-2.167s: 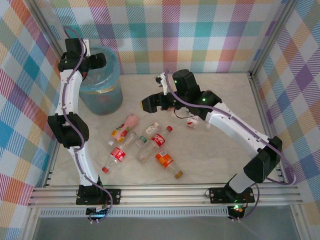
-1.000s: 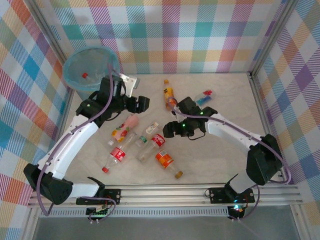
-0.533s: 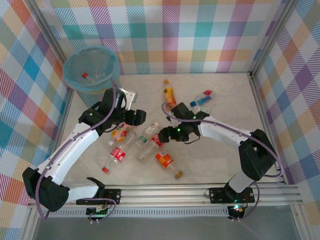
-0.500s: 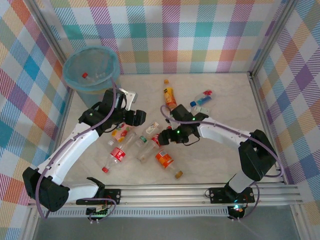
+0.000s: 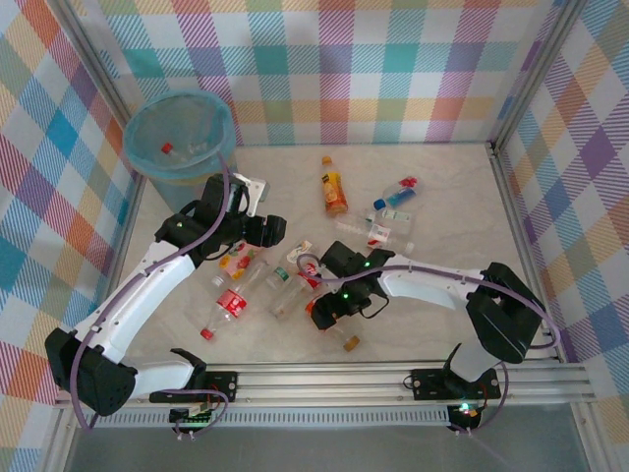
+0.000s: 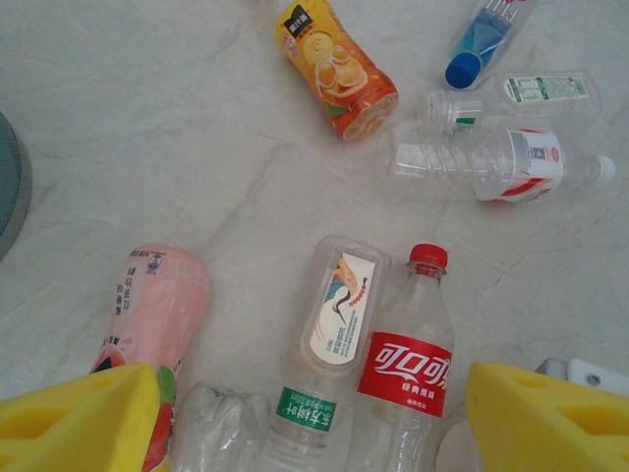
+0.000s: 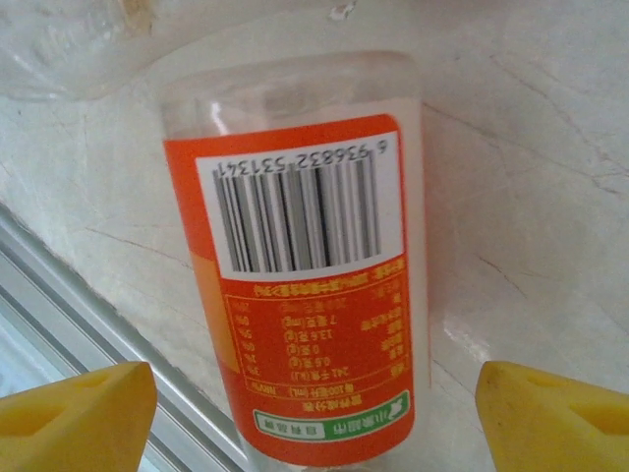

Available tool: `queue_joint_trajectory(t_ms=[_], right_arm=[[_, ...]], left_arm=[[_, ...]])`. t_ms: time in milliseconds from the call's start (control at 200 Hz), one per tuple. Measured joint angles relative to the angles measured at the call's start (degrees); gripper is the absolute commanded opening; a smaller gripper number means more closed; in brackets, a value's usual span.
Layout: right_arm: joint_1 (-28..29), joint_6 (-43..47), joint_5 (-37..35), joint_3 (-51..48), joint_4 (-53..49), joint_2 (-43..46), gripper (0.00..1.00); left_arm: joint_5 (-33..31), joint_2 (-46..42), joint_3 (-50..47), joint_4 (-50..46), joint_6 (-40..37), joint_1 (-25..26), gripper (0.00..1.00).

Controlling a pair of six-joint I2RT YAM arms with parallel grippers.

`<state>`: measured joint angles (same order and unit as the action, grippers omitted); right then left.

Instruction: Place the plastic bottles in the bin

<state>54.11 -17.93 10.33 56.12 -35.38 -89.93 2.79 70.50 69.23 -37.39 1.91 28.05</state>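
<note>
Marble worktop (image 5: 462, 216); right jaws wide astride orange-label bottle (image 7: 305, 295), frame centre: drop lower, close on label; left jaws wide, empty

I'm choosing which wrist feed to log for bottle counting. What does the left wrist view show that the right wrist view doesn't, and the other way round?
Left wrist, not right wrist: several bottles lying on their sides, among them a pink bottle, a red-labelled cola bottle, an orange juice bottle and a blue-capped bottle. Right wrist, not left wrist: a close-up of an orange barcode-labelled bottle and the metal rail at the table edge. Both: the marble table and an open, yellow-tipped tool at the bottom edge: left tool, right tool.
</note>
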Motion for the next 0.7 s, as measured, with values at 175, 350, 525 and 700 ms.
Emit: queue_joint_trajectory(t_ms=[175,350,525,700], right_arm=[[0.7,1.2,-1.3,-0.1,0.4,-1.8,0.8],[1.1,2.3,-1.9,-0.2,1.0,-3.0,0.74],[1.3,2.6,-2.0,-0.2,1.5,-3.3,0.76],[1.5,2.6,-2.2,-0.3,1.9,-4.3,0.65]], left_arm=[[-1.1,0.0,0.1,-0.1,0.0,0.0,0.81],[-2.5,0.0,1.0,-0.5,0.2,0.0,0.82],[-3.6,0.0,1.8,-0.6,0.2,0.0,0.82],[-4.5,0.2,2.3,-0.6,0.3,0.0,0.82]])
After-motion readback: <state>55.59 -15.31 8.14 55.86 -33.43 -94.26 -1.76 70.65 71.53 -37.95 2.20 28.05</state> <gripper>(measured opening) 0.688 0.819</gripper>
